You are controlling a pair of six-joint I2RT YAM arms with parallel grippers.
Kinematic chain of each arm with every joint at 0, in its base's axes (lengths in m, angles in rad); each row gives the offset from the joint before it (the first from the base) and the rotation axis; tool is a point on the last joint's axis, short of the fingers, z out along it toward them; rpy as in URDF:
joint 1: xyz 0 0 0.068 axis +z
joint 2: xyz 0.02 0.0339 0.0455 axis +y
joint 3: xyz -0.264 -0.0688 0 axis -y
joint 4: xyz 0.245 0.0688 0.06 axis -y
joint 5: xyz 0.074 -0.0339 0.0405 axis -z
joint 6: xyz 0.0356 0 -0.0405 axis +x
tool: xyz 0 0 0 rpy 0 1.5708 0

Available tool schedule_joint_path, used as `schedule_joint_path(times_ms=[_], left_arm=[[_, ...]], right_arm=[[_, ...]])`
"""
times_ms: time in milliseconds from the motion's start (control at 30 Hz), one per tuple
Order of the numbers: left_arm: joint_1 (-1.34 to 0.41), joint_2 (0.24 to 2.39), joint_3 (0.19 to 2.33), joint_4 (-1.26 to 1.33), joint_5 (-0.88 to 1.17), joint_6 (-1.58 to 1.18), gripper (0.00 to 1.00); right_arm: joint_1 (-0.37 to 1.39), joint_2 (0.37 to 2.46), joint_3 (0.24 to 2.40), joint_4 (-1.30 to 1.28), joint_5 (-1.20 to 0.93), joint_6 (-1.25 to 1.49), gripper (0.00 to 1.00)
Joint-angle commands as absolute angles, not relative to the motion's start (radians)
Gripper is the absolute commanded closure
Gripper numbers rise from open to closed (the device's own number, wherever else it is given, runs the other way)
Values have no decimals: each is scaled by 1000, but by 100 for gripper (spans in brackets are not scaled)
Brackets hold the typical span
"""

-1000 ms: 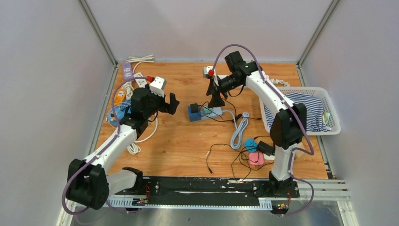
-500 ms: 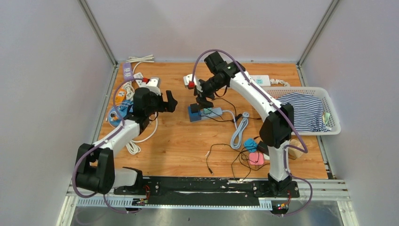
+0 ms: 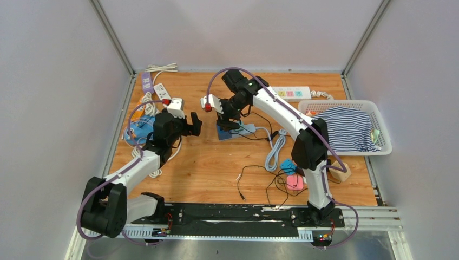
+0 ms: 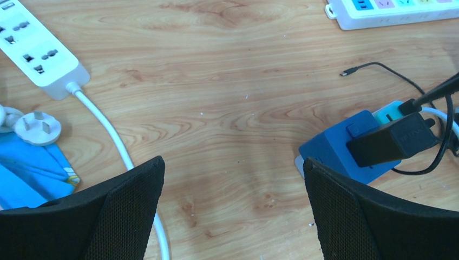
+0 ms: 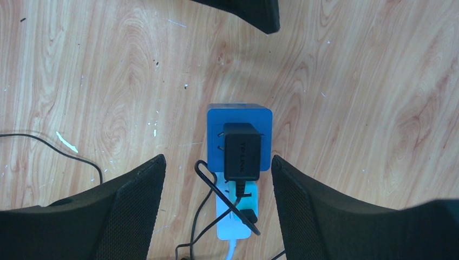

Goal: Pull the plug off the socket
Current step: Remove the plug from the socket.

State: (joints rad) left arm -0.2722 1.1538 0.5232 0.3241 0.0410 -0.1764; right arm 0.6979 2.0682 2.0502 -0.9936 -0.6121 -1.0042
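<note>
One black plug (image 5: 242, 151) marked TP-LINK in blue socket (image 5: 239, 115), left jaws and right jaws released, empty

The socket (image 5: 238, 115) is smooth blue plastic. The plug (image 5: 242, 153) in it is dull black plastic. The desk (image 5: 373, 76) under it is smooth wood with little pale scratches. The right claw (image 5: 216, 162) above it has rough black pads (image 5: 135, 211).
</note>
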Motion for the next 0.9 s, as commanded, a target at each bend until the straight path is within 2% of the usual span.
schedule_joint_path(times_ms=[0,333,867], left_arm=[[-258,1192,517,393,35,-235,0],[-249,1204,496,419,190,-195,4],[-249,1181,451,482,154,-192,4]], right_arm=[[739,2095,2095,-1002,-499,-956,27],[754,2144,2129,-1000,-455,-927,28],[757,2173,2139,-1000,-451,-914,39]])
